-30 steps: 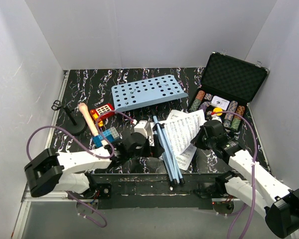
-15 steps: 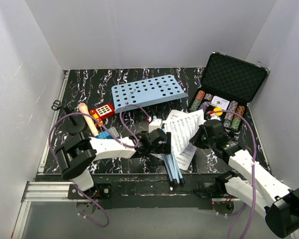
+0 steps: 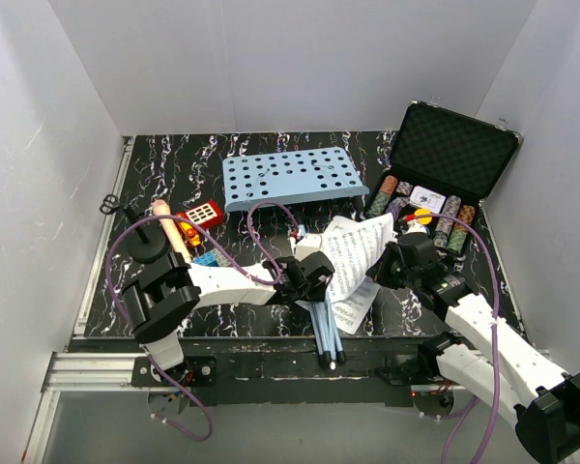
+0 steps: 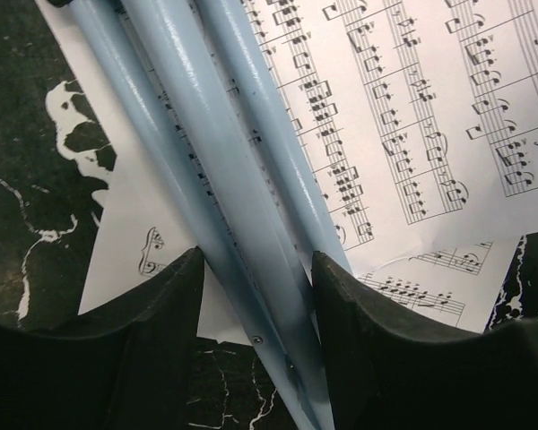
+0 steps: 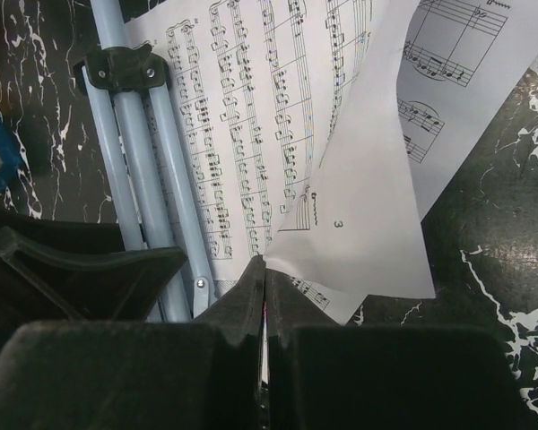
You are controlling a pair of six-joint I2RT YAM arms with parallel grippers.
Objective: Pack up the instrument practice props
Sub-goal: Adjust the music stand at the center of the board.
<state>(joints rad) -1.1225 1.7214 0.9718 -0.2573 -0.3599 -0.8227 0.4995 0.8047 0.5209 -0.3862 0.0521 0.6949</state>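
The left gripper has its jaws clamped on the bundled tripod legs of the music stand. The tubes fill the gap between both fingers (the perforated desk lies toward the back of the worktop). The legs run across the sheet-music pages, spread at centre-right. The right gripper has its jaws pressed together on the near corner of a curled page, with a thin white edge showing between them. The microphone sits well apart at the left.
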